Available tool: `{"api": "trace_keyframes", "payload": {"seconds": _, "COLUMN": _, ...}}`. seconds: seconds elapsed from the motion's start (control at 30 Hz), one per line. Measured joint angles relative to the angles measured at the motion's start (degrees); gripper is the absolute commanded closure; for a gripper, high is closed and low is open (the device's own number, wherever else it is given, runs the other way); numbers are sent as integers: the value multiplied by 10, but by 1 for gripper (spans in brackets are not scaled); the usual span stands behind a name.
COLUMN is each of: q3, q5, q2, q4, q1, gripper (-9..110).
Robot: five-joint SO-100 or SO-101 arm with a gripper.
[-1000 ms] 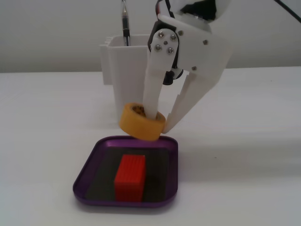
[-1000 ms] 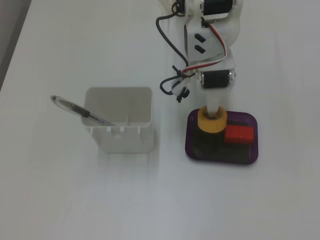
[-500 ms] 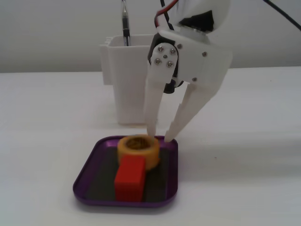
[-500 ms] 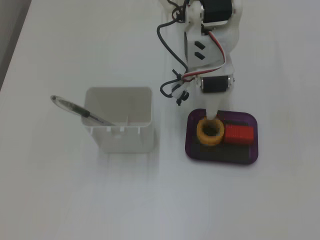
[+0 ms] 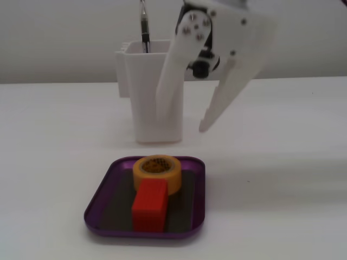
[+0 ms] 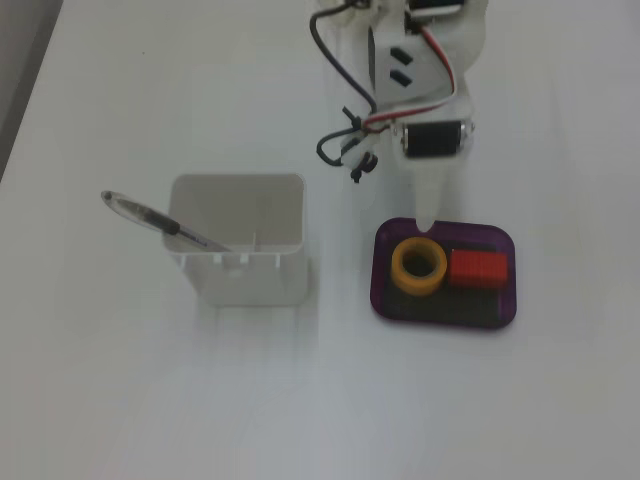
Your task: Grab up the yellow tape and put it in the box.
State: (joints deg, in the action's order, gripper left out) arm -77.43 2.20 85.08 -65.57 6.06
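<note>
Two things sit in the box (image 5: 103,194): the yellow tape (image 5: 157,172) and a red block (image 5: 149,205). Tape lies flat on the dark floor, hollow core facing up, at the far end of the box in the front-on fixed view; the red block is right in front of it, touching or nearly so. In the top-down fixed view the yellow tape (image 6: 419,267) is in the left half of the box (image 6: 445,312), the red block (image 6: 478,268) just to its right, sides apparently in contact.

Hand (image 5: 181,123) is partly open and holds nothing. It hangs in the air above and behind the box, fingertips well clear of the tape. One finger (image 5: 171,81) overlaps the white container (image 5: 138,108) in the front-on view; the other angles out to the right over bare table (image 5: 282,162). In the top-down view the hand (image 6: 427,215) tapers to a tip at the box's upper rim, with a black servo and looped cables above it on the arm.

White container stands upright on the table, well left of the box in the top-down view, and has a pen (image 6: 160,222) leaning in it with its end sticking out past the left wall. In the front-on view the pen (image 5: 144,27) rises above the container rim.
</note>
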Motion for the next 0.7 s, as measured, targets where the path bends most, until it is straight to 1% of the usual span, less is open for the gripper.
{"api": "trace_keyframes", "payload": {"seconds": 0.23, "q3": 9, "q5": 0, "q2": 169, "q4": -76, "q1": 8, "gripper": 87}}
{"api": "trace_keyframes", "payload": {"seconds": 0.37, "q3": -39, "q5": 0, "q2": 273, "q4": -110, "q1": 6, "gripper": 87}}
{"api": "trace_keyframes", "payload": {"seconds": 0.5, "q3": -130, "q5": 0, "q2": 381, "q4": -113, "q1": -2, "gripper": 87}}
{"api": "trace_keyframes", "payload": {"seconds": 0.7, "q3": -324, "q5": 0, "q2": 533, "q4": -108, "q1": -5, "gripper": 87}}
